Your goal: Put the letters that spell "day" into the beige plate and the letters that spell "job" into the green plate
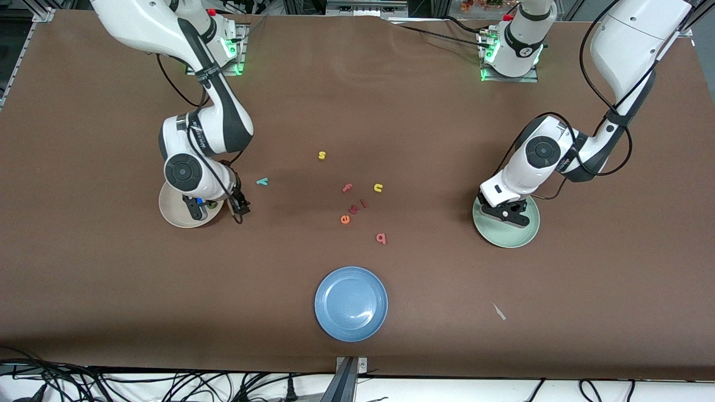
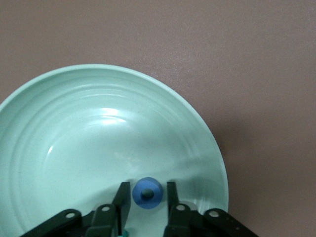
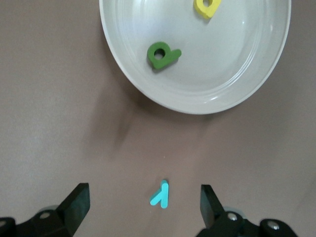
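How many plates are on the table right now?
3: beige plate under the right arm, green plate under the left hand, blue plate nearest the front camera.

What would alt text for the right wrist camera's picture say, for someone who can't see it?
The right end effector, fingers spread wide, hovers over a small teal y lying on the brown table beside the beige plate. In that plate lie a green d and a yellow a, the a partly cut off by the picture's edge.

o (image 2: 147,193) in green plate (image 2: 74,123)
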Robot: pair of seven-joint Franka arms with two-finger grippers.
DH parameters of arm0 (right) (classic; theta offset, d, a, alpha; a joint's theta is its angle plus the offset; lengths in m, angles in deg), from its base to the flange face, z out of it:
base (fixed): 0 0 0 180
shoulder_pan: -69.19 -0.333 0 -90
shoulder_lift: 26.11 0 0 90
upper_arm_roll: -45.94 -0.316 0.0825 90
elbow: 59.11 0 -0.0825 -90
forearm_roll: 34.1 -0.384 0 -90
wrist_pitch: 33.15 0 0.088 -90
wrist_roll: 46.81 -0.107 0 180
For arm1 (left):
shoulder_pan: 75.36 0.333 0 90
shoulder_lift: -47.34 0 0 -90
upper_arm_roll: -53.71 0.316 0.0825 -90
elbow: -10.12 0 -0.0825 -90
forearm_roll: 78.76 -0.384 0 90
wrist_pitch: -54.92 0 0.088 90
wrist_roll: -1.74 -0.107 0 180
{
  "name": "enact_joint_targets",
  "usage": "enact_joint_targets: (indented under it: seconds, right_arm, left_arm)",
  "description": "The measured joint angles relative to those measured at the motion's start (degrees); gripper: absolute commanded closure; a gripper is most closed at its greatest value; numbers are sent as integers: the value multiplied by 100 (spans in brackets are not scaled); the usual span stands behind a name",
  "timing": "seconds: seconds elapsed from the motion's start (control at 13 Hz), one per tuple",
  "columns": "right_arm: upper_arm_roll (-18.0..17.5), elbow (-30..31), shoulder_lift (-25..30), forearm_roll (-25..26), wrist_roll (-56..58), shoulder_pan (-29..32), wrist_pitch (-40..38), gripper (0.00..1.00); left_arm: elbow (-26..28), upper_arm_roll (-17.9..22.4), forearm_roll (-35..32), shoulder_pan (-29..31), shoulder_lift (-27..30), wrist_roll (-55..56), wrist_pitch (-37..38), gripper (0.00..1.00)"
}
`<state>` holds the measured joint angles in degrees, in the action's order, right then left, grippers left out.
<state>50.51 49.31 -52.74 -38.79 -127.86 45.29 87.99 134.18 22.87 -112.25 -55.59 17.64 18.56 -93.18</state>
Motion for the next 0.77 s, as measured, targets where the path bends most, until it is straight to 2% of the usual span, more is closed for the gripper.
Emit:
enact_joint_targets:
  seconds: [0.54,0.77]
  right_arm:
    - [-8,60,335,10,-480,-94,20,1]
    - [-15,612,609,12,-803,-190,800,1]
  left_arm:
    - [-64,-3,0,1,2,35,-1,1]
    - [-76,-8,0,1,6,43,23,1]
